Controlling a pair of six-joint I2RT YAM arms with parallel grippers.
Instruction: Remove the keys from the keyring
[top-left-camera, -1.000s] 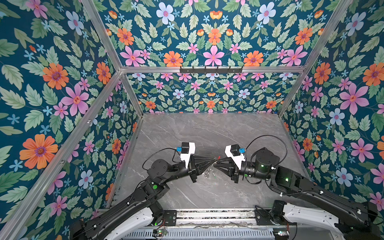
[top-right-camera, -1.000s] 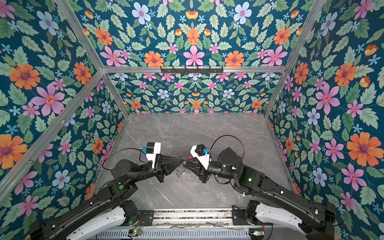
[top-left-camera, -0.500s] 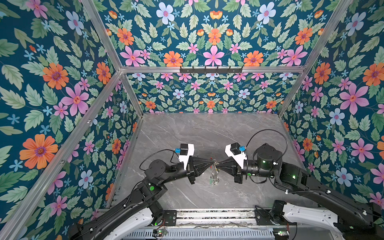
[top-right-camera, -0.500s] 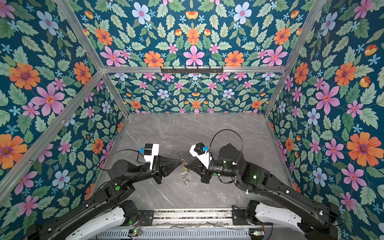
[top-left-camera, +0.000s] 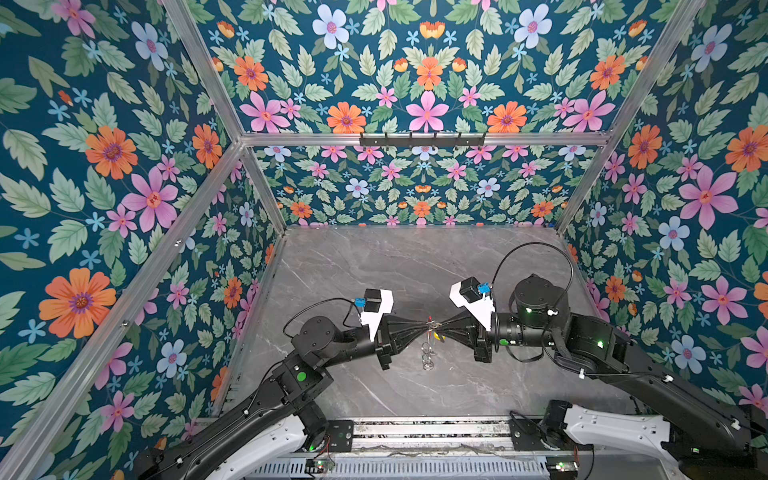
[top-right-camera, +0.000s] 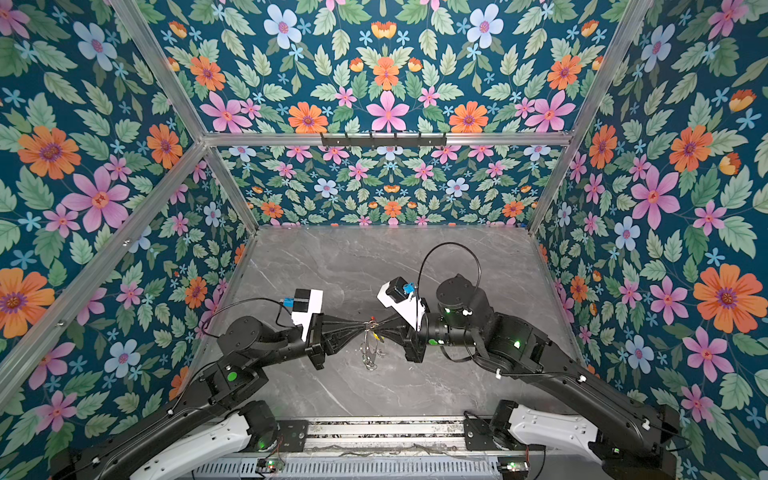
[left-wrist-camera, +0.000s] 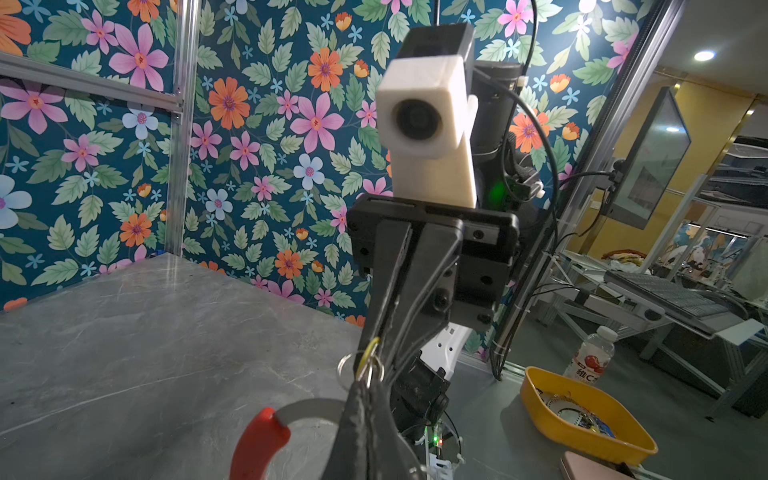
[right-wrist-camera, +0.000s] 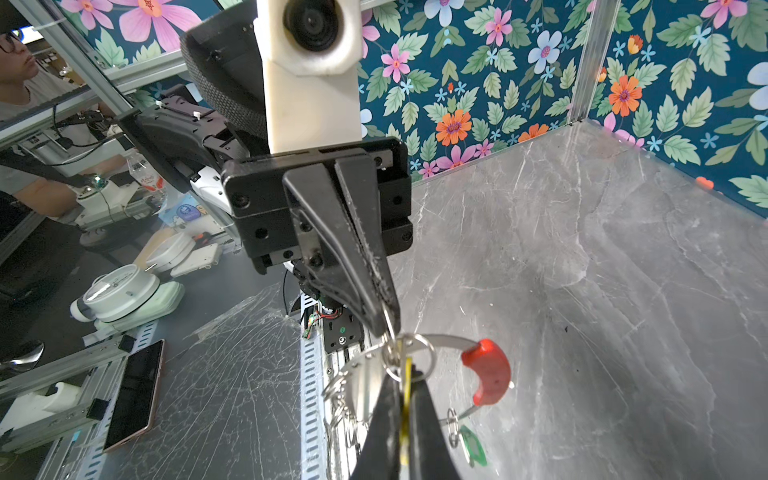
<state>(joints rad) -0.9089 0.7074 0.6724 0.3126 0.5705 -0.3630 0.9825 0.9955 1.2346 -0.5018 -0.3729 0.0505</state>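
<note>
Both top views: shows left gripper and right gripper tip to tip above the grey table, keyring hanging between. Left wrist: shows left jaws clamped on the keyring's grey rim near its red segment; off the table, a yellow tray holding small unclear items. Right wrist: shows right jaws pinching the brass-yellow key, green-tagged key dangling from the ring.
</note>
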